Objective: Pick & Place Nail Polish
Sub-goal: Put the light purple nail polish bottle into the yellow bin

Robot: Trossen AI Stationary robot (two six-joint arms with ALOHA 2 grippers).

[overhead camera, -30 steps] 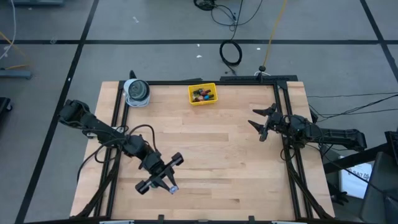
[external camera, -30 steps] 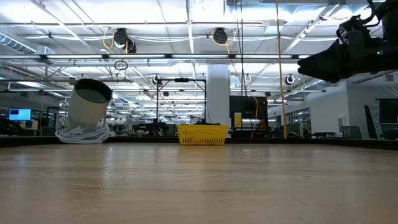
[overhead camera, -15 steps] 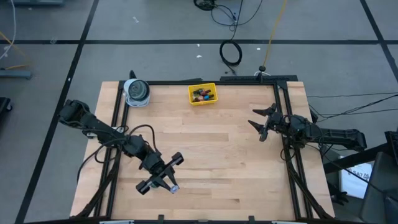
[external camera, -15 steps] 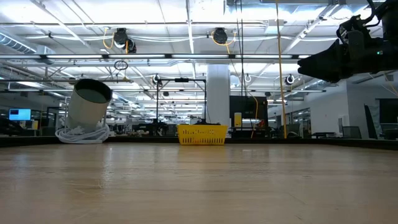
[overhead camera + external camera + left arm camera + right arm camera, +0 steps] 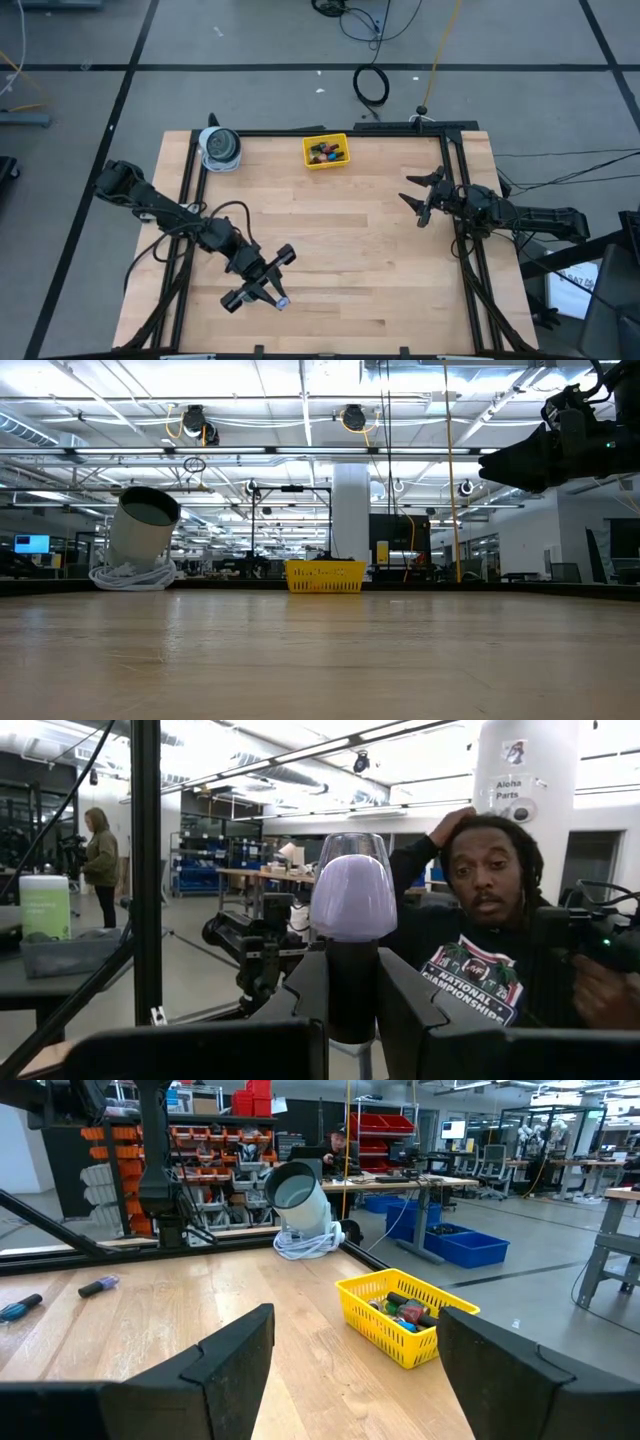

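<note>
My left gripper (image 5: 275, 298) hovers over the table's near left part, shut on a nail polish bottle (image 5: 352, 895) with a pale purple body and a dark cap. My right gripper (image 5: 420, 195) stands open by the right edge, nothing between its fingers (image 5: 355, 1370). A yellow tray (image 5: 325, 151) at the far edge holds several more bottles (image 5: 405, 1312). Two loose bottles, one purple (image 5: 100, 1286) and one blue (image 5: 20, 1307), lie flat on the wood toward the left side. My left gripper pinches the bottle's dark cap (image 5: 352, 990) between its two fingers. The fingers come nearly level, tipped slightly up, and lie across the bottle. The purple body sticks up above the fingertips, and the bottle is lifted clear of the table.
A grey-white cylinder sits at the far left corner on a coil of cord (image 5: 130, 575). Black frame rails (image 5: 455, 200) run along the table's sides. A person (image 5: 490, 950) sits beyond the table. The middle of the wooden top (image 5: 340, 240) is bare.
</note>
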